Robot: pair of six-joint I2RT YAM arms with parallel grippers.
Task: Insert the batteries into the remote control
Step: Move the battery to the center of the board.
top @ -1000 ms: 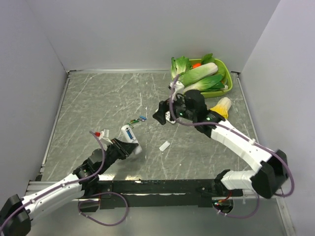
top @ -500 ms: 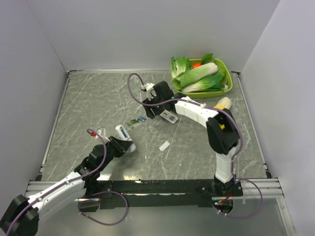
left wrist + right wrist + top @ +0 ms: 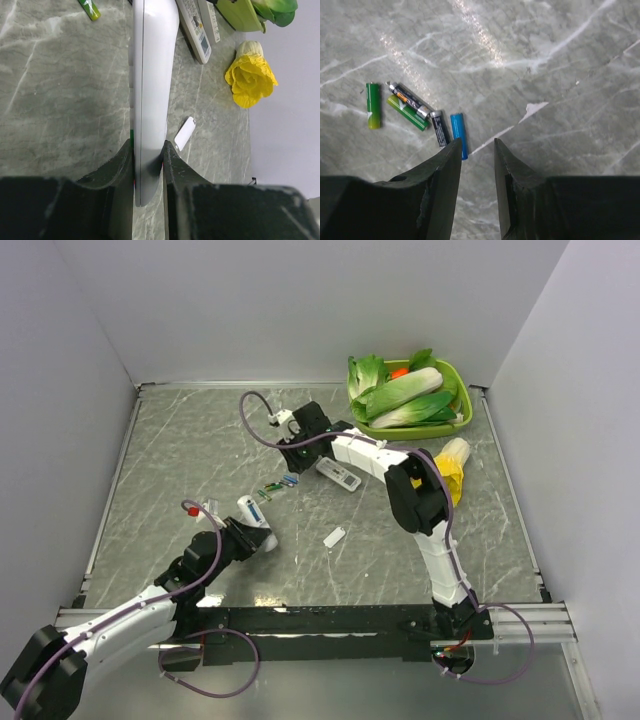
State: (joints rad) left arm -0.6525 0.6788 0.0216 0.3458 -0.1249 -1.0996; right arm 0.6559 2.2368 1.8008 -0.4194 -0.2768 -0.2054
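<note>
The remote control (image 3: pixel 150 75) is a slim white bar seen edge-on, and my left gripper (image 3: pixel 148 146) is shut on its near end. From above, the remote control (image 3: pixel 254 512) sticks out of the left gripper (image 3: pixel 241 532) at the table's left-centre. One blue battery (image 3: pixel 459 134) lies on the marble just beyond and left of my right gripper (image 3: pixel 477 144), whose jaws stand apart with nothing between them. In the top view the right gripper (image 3: pixel 291 458) hovers just behind the battery cluster (image 3: pixel 280 483).
Two green cells (image 3: pixel 372 112) and two dark cells (image 3: pixel 439 131) lie beside the blue one. Two longer white remotes (image 3: pixel 338 475) and a small white cover plate (image 3: pixel 335 536) sit mid-table. A yellow flower-like item (image 3: pixel 450 455) and a green basket (image 3: pixel 462 412) of vegetables are at the back right.
The right arm has swung left from mid-table to just over the battery cluster, and its jaws have narrowed. The left gripper has shifted slightly with the remote in it.
</note>
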